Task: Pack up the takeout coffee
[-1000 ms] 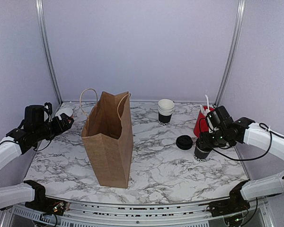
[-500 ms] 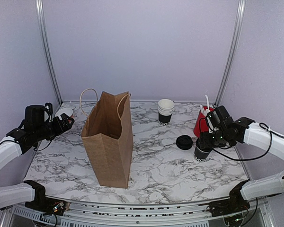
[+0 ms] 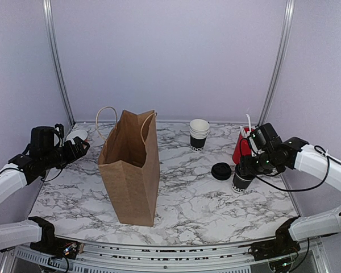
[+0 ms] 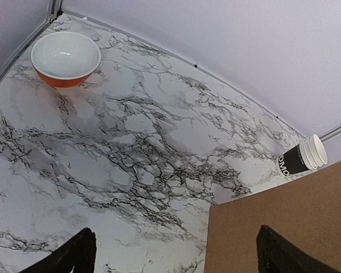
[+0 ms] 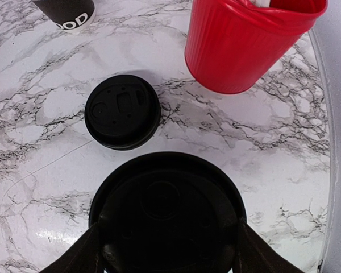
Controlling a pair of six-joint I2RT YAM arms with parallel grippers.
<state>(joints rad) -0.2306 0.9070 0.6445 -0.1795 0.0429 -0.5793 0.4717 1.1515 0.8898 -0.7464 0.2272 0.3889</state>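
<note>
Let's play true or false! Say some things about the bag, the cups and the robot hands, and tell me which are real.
1. The paper bag stands upright with its mouth open. True.
2. The takeout coffee is inside the bag. False: it is outside, between the right gripper's fingers.
3. The left gripper holds the bowl. False: it is open and empty, and the bowl sits apart from it.
4. The stack of cups has no lid on top. True.

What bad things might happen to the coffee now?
The right gripper holds the coffee cup near its lid, so it might slip or tip. The red holder and the loose lid stand close and might get bumped. The paper bag is tall; the cup might catch its rim.
</note>
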